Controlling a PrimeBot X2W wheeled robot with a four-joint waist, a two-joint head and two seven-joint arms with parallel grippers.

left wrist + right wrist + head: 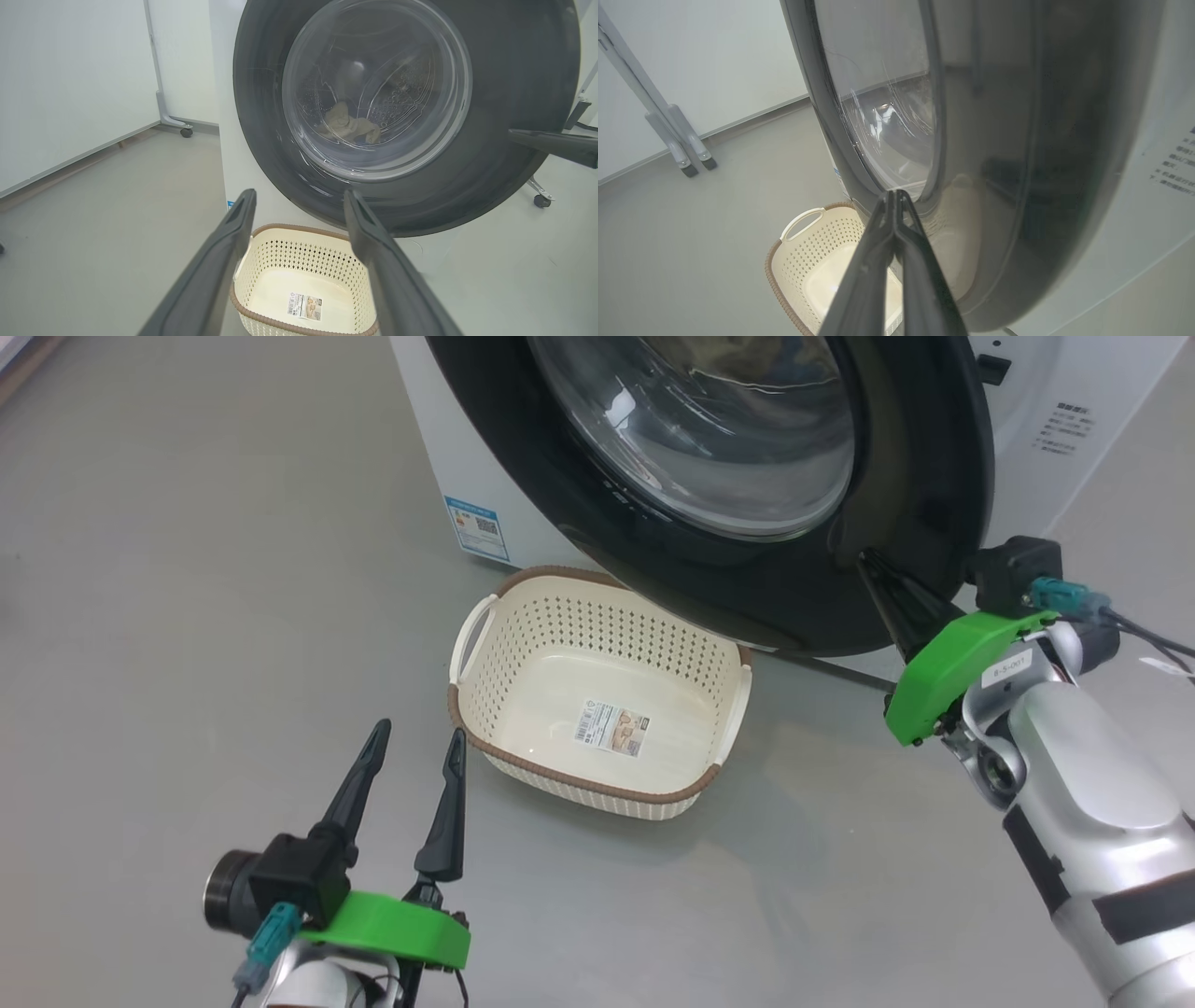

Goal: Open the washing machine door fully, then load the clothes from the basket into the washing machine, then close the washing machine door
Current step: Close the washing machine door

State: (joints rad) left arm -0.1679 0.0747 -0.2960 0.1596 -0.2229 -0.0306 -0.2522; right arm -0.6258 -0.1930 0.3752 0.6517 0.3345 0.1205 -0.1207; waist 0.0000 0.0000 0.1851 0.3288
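With the basket [560,775] empty on the floor below the washing machine door [560,513] and the clothes [346,125] in the drum behind its glass, I judge only closing remains: my right gripper [868,560], jaws clenched empty, is at the door's lower rim, and my left gripper [419,730] has its jaws released.

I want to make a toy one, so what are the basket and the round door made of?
The basket looks like matte cream plastic: moulded rows of holes, with a brown rim imitating weaving. The washing machine door seems glossy black plastic, by its reflections, around a see-through bowl, probably glass.
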